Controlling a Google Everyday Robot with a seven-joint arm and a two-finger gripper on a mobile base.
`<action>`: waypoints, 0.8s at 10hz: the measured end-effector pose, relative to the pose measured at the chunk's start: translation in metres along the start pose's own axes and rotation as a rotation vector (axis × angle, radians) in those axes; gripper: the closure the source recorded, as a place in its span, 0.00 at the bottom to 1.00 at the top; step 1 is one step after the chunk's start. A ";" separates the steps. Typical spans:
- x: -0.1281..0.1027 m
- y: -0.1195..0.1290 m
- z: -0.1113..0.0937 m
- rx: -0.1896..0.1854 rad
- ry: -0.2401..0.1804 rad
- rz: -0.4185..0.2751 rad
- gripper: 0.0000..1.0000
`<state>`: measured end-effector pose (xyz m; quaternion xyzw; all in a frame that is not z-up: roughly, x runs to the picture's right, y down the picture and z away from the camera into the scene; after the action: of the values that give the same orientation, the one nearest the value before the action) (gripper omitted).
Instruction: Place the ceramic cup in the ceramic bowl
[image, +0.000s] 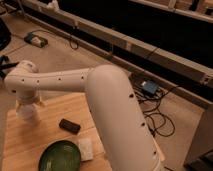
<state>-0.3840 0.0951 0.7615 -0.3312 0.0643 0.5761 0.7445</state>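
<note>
The ceramic cup (28, 116), a small pale tumbler, stands on the wooden table (30, 142) near its far left. My gripper (26, 105) hangs from the white wrist straight over the cup's rim and covers its top. The ceramic bowl (60, 156), a dark green shallow dish, lies at the front of the table, to the right of and nearer than the cup. The arm's big white elbow (117, 115) fills the middle of the view.
A small black oblong object (69, 125) lies between cup and bowl. A white rectangular block (85, 148) sits against the bowl's right side. Beyond the table are floor, cables (152, 107) and a long low rail (125, 42).
</note>
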 end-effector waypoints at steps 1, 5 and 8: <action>-0.001 0.000 0.007 0.000 0.020 0.006 0.27; -0.017 0.001 0.044 0.028 0.115 0.017 0.27; -0.017 -0.007 0.055 0.046 0.159 0.042 0.40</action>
<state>-0.3987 0.1115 0.8152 -0.3573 0.1434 0.5616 0.7323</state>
